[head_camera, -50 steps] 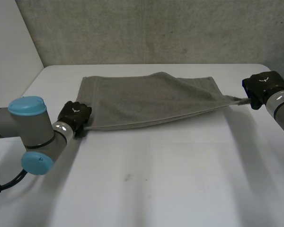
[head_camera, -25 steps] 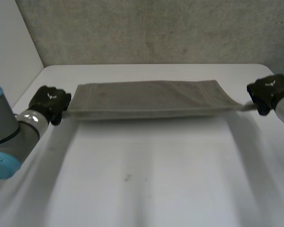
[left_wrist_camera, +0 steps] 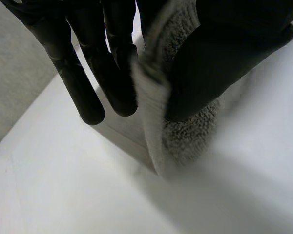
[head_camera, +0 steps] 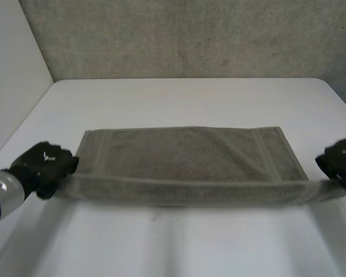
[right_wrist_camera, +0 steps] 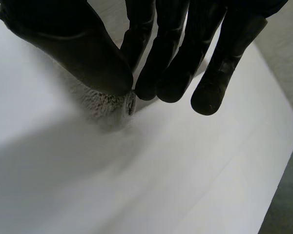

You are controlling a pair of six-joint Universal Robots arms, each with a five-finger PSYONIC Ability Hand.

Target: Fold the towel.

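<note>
Towel (head_camera: 184, 158), grey looped terry: your left robot hand (head_camera: 43, 165) and right robot hand (head_camera: 345, 159) each pinch one near corner.

Right hand (head_camera: 342, 160) partly beyond head view's edge.

no text or label seems readable here.

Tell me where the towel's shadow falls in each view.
Head view: the towel casts a soft dark band on the table along its near edge, between the left hand and the right hand. Left wrist view: a diffuse grey shadow lies beneath the pinched cloth. Right wrist view: the same, beneath the pinched tuft.
</note>
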